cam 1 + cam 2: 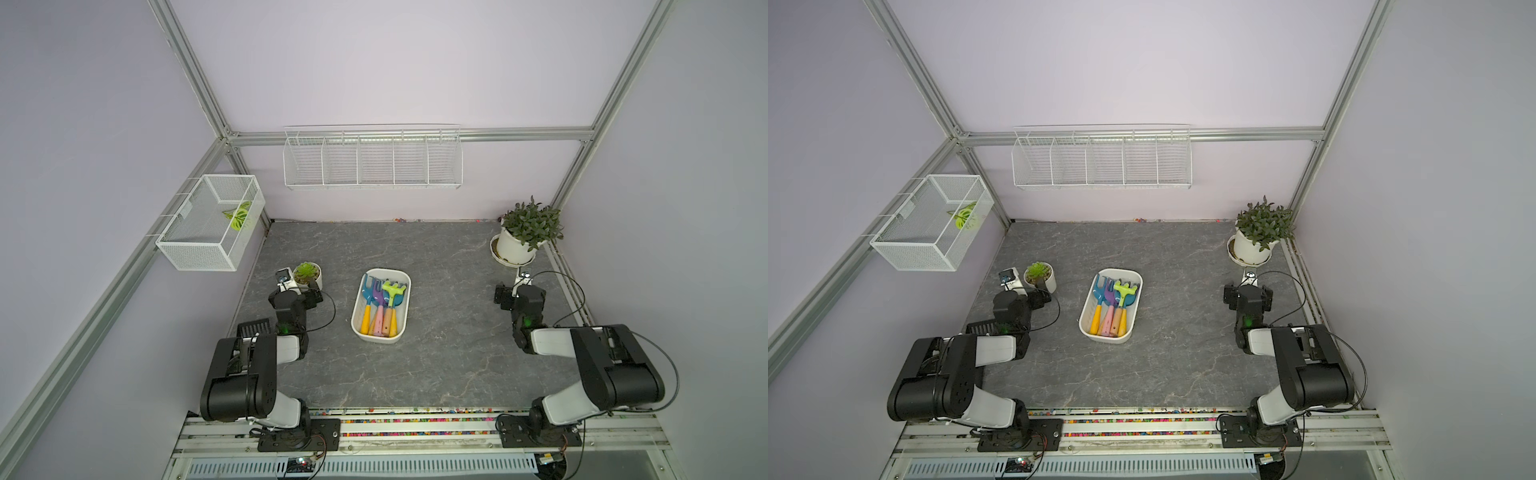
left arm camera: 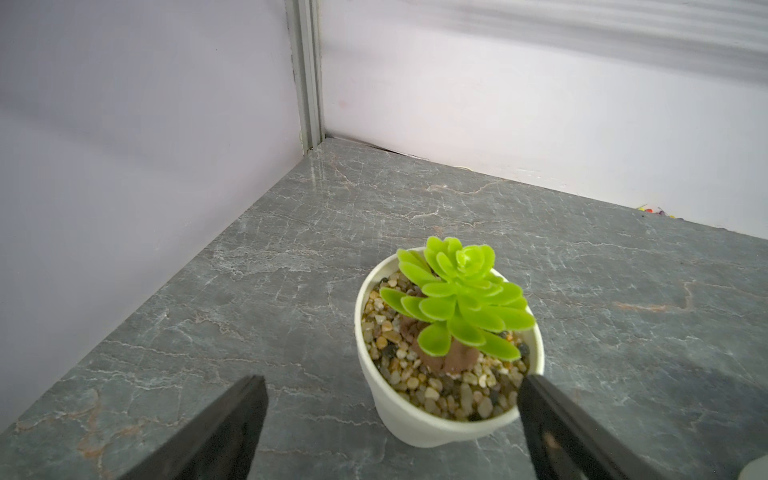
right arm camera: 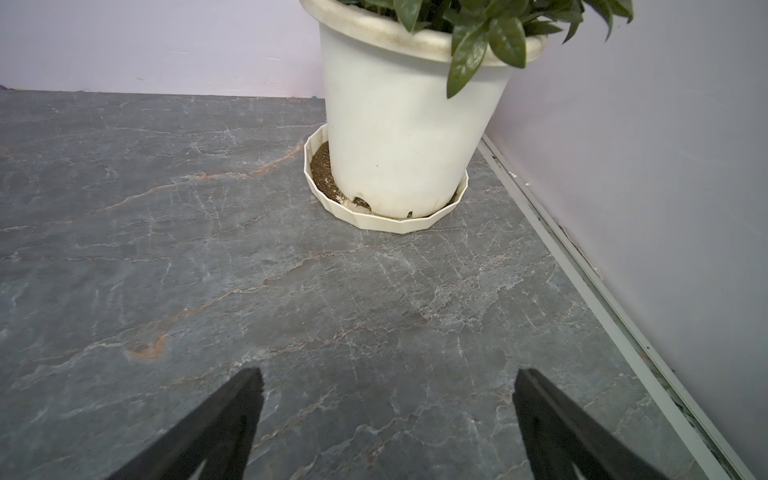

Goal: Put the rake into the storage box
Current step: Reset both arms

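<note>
Overhead, in both top views, a grey marbled worktop (image 1: 436, 374) sits inside a lilac-walled booth. A long white wire rack (image 1: 372, 160) hangs on the back wall. A white mesh basket (image 1: 208, 224) on the left wall holds a green leaf (image 1: 237, 216). A leafy plant in a white pot (image 1: 515, 245) stands on a saucer (image 3: 374, 220) in the worktop's far right corner. The storage box (image 1: 376, 338) rests mid-worktop. The lime-green rake (image 1: 394, 288) lies inside it beside other bright tools (image 1: 368, 295) (the left wrist view shows only a bit of the box). A small succulent pot (image 1: 307, 274) sits near the left edge. Only the left wrist view reveals its pebbles (image 2: 415, 382), framed by the left gripper (image 2: 391, 379), jaws spread wide and empty. The right gripper (image 3: 388, 372), equally spread and empty, hovers over bare worktop before the saucer, where soil (image 3: 320, 166) shows.
</note>
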You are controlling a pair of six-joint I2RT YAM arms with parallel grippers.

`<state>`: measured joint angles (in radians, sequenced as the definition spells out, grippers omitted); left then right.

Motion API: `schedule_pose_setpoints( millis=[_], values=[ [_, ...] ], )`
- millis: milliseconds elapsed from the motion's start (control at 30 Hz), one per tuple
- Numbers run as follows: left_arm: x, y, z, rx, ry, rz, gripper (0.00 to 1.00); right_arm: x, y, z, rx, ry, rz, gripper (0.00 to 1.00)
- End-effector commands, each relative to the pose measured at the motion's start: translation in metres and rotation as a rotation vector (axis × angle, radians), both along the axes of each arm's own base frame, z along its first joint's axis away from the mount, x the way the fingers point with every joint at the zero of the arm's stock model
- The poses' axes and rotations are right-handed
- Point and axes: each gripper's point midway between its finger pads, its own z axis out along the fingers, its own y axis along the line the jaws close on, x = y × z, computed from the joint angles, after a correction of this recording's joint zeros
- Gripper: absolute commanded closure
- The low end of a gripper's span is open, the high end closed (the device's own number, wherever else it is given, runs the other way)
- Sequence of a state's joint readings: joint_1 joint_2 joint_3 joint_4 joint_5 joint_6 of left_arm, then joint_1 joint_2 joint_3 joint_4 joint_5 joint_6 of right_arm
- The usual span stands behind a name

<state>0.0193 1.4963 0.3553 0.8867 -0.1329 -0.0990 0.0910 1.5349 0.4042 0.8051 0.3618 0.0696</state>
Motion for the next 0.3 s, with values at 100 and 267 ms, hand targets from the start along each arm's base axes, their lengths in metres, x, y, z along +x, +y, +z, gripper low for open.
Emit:
schedule_pose_setpoints(
  millis=[100, 267],
  values=[
    [0.0011, -0.0022, 0.0026, 0.008, -0.013, -0.012, 0.00, 0.0019, -0.0002, 0.0046, 0.008, -0.017, 0.003, 0.01],
    [0.0014, -0.0028, 0.0029, 0.008, -0.014, -0.013, 0.00, 0.0007, -0.0002, 0.0051, 0.006, -0.024, 0.005, 0.01]
  ],
)
